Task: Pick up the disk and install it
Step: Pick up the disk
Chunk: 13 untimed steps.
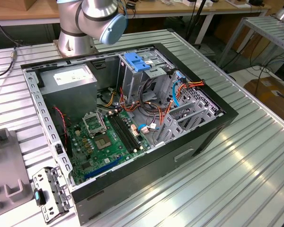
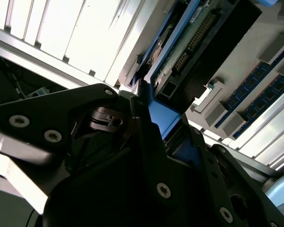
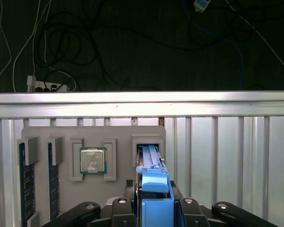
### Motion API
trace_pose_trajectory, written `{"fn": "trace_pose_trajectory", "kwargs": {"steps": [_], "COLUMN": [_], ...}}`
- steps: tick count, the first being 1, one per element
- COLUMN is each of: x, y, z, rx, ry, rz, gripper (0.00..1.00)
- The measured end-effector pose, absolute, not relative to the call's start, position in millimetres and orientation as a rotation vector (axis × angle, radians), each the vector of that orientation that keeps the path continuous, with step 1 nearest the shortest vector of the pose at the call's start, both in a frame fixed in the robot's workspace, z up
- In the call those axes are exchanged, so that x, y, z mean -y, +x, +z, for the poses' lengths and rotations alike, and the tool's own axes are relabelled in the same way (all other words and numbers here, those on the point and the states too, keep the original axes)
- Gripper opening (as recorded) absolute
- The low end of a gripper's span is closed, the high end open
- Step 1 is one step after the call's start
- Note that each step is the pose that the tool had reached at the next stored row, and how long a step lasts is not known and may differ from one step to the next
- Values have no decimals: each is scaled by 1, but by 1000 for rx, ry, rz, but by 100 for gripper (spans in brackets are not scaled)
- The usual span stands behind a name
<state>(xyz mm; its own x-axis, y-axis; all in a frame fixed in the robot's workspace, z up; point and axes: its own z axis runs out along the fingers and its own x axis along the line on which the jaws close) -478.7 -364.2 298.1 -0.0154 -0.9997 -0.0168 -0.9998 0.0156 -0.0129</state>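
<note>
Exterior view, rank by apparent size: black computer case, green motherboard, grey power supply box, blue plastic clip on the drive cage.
Largest to smallest:
black computer case
green motherboard
grey power supply box
blue plastic clip

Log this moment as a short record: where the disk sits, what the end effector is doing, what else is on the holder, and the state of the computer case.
disk: standing on edge in a slot of the grey holder, not yet installed
end effector: shut on the disk's blue carrier
also on holder: processor chip, memory sticks
computer case: open on the ribbed metal table, motherboard exposed
</note>
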Motion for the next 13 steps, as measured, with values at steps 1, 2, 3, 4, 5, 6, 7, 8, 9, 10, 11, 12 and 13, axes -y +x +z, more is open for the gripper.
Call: {"fn": "trace_pose_trajectory", "kwargs": {"steps": [1,2,3,4,5,6,7,8,9,10,11,12,13], "x": [364,364,364,364,364,364,364,364,364,364,364,364,364], "y": [-479,-479,-479,-479,-479,-479,-479,-479,-479,-479,-479,-479,-479], "z": [298,298,298,298,298,298,298,298,298,299,300,302,304], "rx": [-2224,-2224,-2225,-2225,-2225,-2225,-2225,-2225,-2225,-2226,-2226,-2225,-2226], "ry": [-2189,-2189,-2189,-2188,-2188,-2188,-2188,-2188,-2187,-2188,-2187,-2188,-2188], "rz": [4,4,4,4,4,4,4,4,4,4,4,4,4], "gripper": [37,37,37,37,37,37,37,37,37,37,37,37,37]}}
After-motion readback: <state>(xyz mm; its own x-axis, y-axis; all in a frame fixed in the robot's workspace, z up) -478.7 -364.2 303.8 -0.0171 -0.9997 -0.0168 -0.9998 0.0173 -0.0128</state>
